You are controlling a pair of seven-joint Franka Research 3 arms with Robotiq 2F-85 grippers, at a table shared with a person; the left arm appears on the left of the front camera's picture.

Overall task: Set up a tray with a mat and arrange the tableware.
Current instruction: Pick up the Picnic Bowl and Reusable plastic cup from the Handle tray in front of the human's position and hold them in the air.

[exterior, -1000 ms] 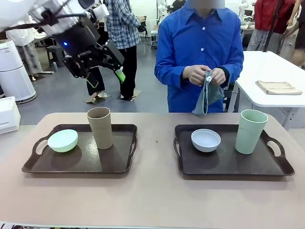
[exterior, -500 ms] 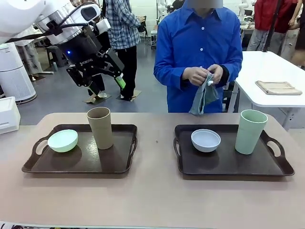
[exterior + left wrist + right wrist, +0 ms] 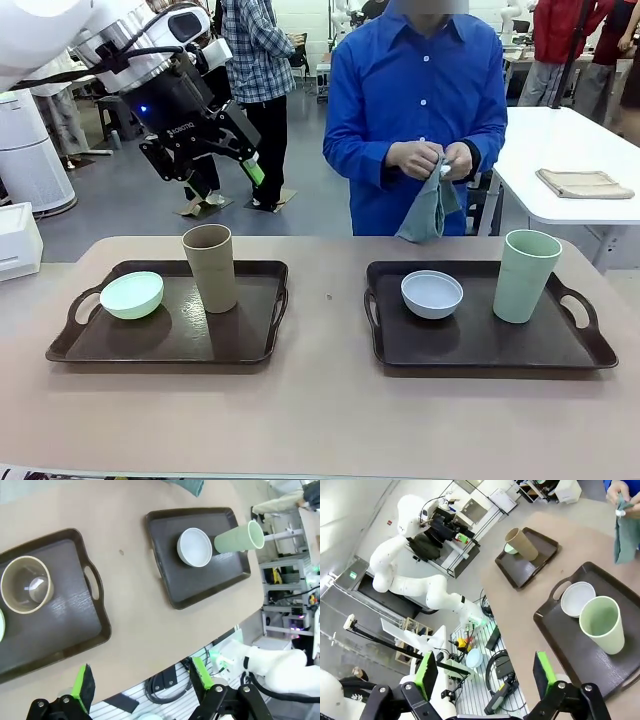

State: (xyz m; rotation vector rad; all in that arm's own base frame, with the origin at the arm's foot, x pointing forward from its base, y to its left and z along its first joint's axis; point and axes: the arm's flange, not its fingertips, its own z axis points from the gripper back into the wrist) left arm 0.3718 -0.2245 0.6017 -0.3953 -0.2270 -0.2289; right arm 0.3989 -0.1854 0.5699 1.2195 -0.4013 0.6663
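My left tool (image 3: 215, 172), spread and empty, hangs above and short of the upright tan cup (image 3: 211, 270) on the left tray (image 3: 250, 330), so it is nearer than my right tool (image 3: 485, 675), likewise spread.

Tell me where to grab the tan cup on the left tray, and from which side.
Probably the rim wall, pinched from straight above with one finger inside: the tan cup stands upright, mouth open and empty, and the mint bowl sits apart beside it.
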